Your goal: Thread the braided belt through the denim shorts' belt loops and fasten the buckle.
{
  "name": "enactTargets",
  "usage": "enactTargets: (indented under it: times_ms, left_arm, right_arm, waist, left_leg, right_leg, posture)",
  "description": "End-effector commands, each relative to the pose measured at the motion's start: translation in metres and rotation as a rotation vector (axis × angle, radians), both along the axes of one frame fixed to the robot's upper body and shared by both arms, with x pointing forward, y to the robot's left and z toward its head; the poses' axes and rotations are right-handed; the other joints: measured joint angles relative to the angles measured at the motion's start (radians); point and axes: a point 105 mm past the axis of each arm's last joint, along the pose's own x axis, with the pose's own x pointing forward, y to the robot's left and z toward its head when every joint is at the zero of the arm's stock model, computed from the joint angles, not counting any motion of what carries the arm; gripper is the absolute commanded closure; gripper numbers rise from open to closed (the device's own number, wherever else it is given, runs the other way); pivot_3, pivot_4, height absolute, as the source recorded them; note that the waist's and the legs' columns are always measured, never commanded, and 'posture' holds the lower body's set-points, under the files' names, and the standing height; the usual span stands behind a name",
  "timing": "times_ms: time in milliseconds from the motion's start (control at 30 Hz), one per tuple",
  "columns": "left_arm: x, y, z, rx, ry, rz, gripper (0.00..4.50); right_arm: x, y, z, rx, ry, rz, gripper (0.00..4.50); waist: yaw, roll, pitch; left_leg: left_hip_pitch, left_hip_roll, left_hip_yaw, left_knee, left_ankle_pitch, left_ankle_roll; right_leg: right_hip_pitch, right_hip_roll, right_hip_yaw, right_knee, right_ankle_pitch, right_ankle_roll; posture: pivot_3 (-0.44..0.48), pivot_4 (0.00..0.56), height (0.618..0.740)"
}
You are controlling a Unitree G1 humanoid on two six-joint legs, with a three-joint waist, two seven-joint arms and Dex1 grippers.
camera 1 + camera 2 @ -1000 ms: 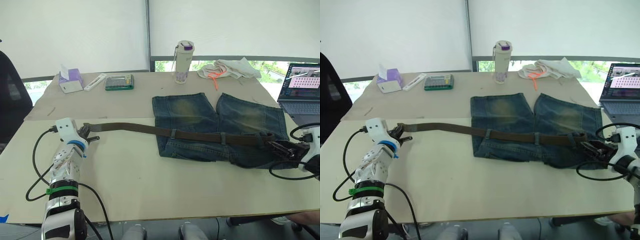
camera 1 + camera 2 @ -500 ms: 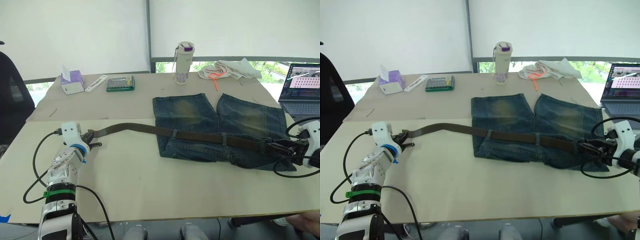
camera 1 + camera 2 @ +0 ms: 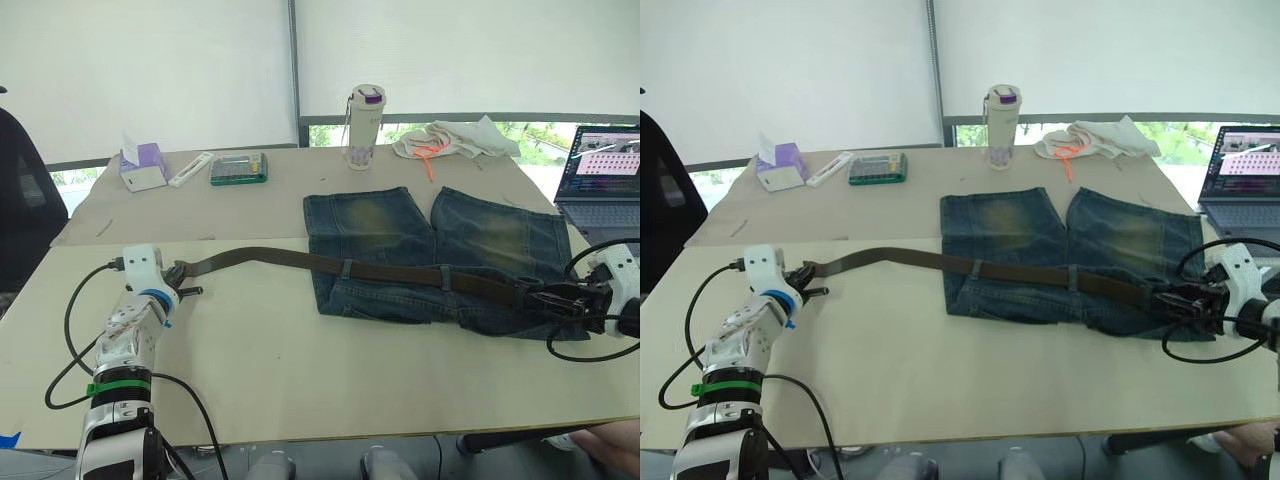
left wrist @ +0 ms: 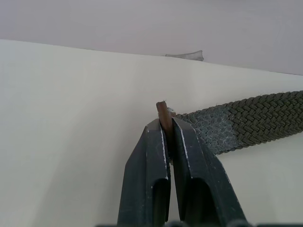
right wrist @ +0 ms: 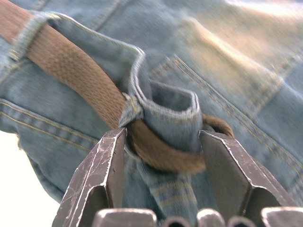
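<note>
The left gripper [image 3: 183, 277], at the left middle of the left eye view, is clenched on the tip of the belt [image 3: 300, 260]; in the left wrist view its two black fingers [image 4: 150, 156] pinch a thin brown end tab, with the braided strap [image 4: 251, 120] trailing off toward the right edge of that frame. From there the belt runs across the bare pale table [image 3: 300, 370] toward the centre, then along the waistband of the shorts [image 3: 440, 255], which lie flat in the right middle of the frame with the legs pointing toward the upper part. It passes under at least two belt loops [image 3: 346, 268], so part of the threading looks done. At the far right the right gripper [image 3: 560, 300] sits at the waistband's end. In the right wrist view its fingers [image 5: 106, 163] stand apart on either side of a raised fold of denim, with the belt [image 5: 75, 78] curling around that fold between them; they look released rather than gripping, and nothing is clearly held. The buckle cannot be picked out in these views. The step in hand seems to be working the belt through the last loop at the right end. The next move likely calls for the right gripper to take hold of the belt there while the left feeds slack along the table. Along the upper part of the frame sit a tissue box [image 3: 141, 164], a bottle [image 3: 364, 125] and a laptop [image 3: 598, 180], well apart from the work.
</note>
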Motion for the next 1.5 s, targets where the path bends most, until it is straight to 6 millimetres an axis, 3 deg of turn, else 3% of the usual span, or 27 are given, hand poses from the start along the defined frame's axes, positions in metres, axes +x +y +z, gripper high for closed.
enactTargets:
  times_ms: [33, 333, 467, 600, 633, 967, 1200, 1267, 1400, 1500]
  left_arm:
    - [-0.012, 0.011, -0.027, 0.055, 0.112, 0.036, 4.5]
    - [-0.012, 0.011, -0.028, 0.053, 0.109, 0.035, 4.5]
    - [-0.015, 0.016, -0.03, 0.06, 0.114, 0.051, 4.5]
    - [-0.019, 0.028, -0.031, 0.085, 0.124, 0.098, 4.5]
    - [-0.02, 0.03, -0.031, 0.089, 0.127, 0.11, 4.5]
    - [-0.034, 0.085, -0.031, 0.174, 0.172, 0.432, 4.5]
    - [-0.018, 0.069, -0.025, 0.184, 0.129, 0.352, 4.5]
    - [-0.009, 0.054, -0.02, 0.163, 0.086, 0.258, 4.5]
    - [-0.001, 0.013, -0.02, 0.141, 0.087, -0.014, 3.1]
    - [-0.002, 0.022, -0.019, 0.204, 0.105, 0.026, 2.13]
  right_arm:
    - [0.005, -0.004, 0.016, -0.032, -0.032, 0.024, 1.82]
    - [0.017, 0.0, 0.013, -0.045, 0.0, 0.047, 1.82]
    - [0.017, -0.002, 0.011, -0.05, 0.004, 0.046, 2.94]
    - [0.015, -0.007, 0.014, -0.041, -0.021, 0.033, 4.39]
    - [0.015, -0.008, 0.016, -0.038, -0.027, 0.026, 4.48]
    - [0.005, -0.02, 0.022, -0.014, -0.064, -0.011, 4.48]
    - [0.006, -0.009, 0.026, 0.005, -0.095, 0.03, 4.48]
    - [0.008, -0.001, 0.032, 0.022, -0.129, 0.06, 4.48]
    - [0.007, 0.013, 0.036, 0.029, -0.165, 0.119, 4.5]
    - [0.006, 0.016, 0.036, 0.003, -0.178, 0.123, 4.5]
  waist:
    - [-0.001, 0.0, 0.0]
    - [-0.002, 0.003, -0.002]
    - [-0.003, 0.003, -0.002]
    - [-0.007, 0.004, -0.002]
    - [-0.009, 0.004, -0.002]
    - [-0.029, 0.004, -0.003]
    - [-0.027, 0.005, -0.003]
    - [-0.027, 0.006, -0.003]
    - [-0.023, 0.006, -0.003]
    - [-0.009, 0.005, -0.003]
  left_leg:
    - [0.0, 0.0, 0.0, 0.0, 0.0, 0.0]
    - [0.0, 0.0, 0.001, 0.0, 0.0, 0.0]
    - [0.001, 0.0, 0.001, 0.0, 0.0, 0.0]
    - [0.001, 0.0, 0.001, 0.0, 0.0, 0.0]
    - [0.001, 0.0, 0.001, 0.0, 0.0, 0.0]
    - [0.004, 0.001, 0.002, -0.002, 0.0, 0.0]
    - [0.005, 0.001, 0.004, -0.001, 0.0, 0.0]
    - [0.005, 0.001, 0.004, -0.001, 0.0, 0.0]
    - [0.004, 0.001, 0.004, -0.001, 0.0, 0.0]
    - [0.002, 0.0, 0.003, 0.001, 0.0, 0.0]
  right_leg:
    - [0.0, 0.0, 0.0, 0.0, 0.0, 0.0]
    - [0.0, 0.0, 0.0, 0.0, 0.0, 0.0]
    - [0.0, 0.0, 0.001, 0.0, 0.0, 0.0]
    - [0.0, 0.0, 0.001, 0.0, 0.0, 0.0]
    - [0.0, 0.0, 0.001, 0.0, 0.0, 0.0]
    - [0.0, 0.001, 0.001, 0.003, 0.0, 0.0]
    - [0.0, 0.0, 0.002, 0.004, 0.0, 0.0]
    - [0.0, 0.0, 0.002, 0.004, 0.0, 0.0]
    - [0.0, 0.0, 0.002, 0.004, 0.0, 0.0]
    - [0.0, 0.0, 0.001, 0.003, 0.0, 0.0]
  posture:
    - [0.0, 0.15, 0.74]
    - [0.0, 0.15, 0.74]
    - [0.0, 0.15, 0.74]
    - [0.0, 0.15, 0.74]
    - [0.0, 0.15, 0.74]
    - [0.0, 0.15, 0.74]
    - [0.0, 0.15, 0.74]
    - [0.0, 0.15, 0.74]
    - [0.0, 0.15, 0.74]
    - [0.0, 0.15, 0.74]
